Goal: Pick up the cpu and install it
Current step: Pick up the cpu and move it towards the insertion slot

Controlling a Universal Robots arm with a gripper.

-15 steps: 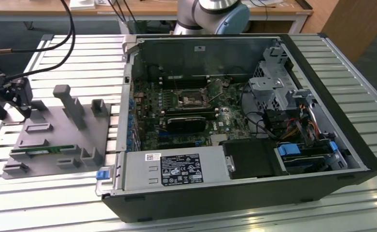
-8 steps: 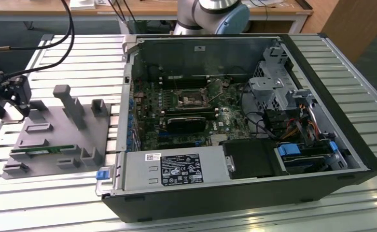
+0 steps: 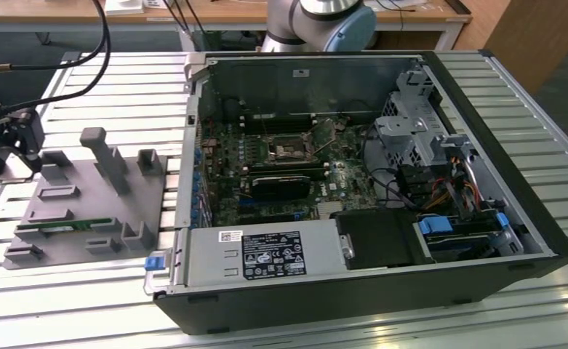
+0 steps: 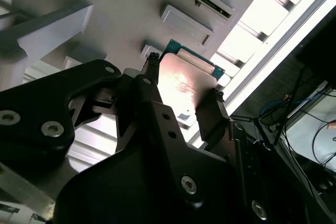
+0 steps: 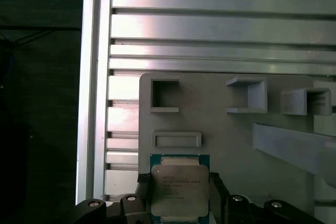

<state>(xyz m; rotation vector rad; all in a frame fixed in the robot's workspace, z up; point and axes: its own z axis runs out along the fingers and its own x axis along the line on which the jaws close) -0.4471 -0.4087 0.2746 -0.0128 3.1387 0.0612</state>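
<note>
First wrist view: one cpu [image 5: 180, 192], one pincer [image 5: 179, 184] (two fingers [image 5: 216, 183] tight on the cpu), one tray [image 5: 236, 145].

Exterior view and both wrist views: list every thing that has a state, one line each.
gripper: shut on the cpu, clamping two opposite edges.
cpu: metal top up, over the grey fixture; lifted.
memory stick: lying in the grey fixture.
computer case: on its side, open, side panel off.
socket: looks empty.
</note>
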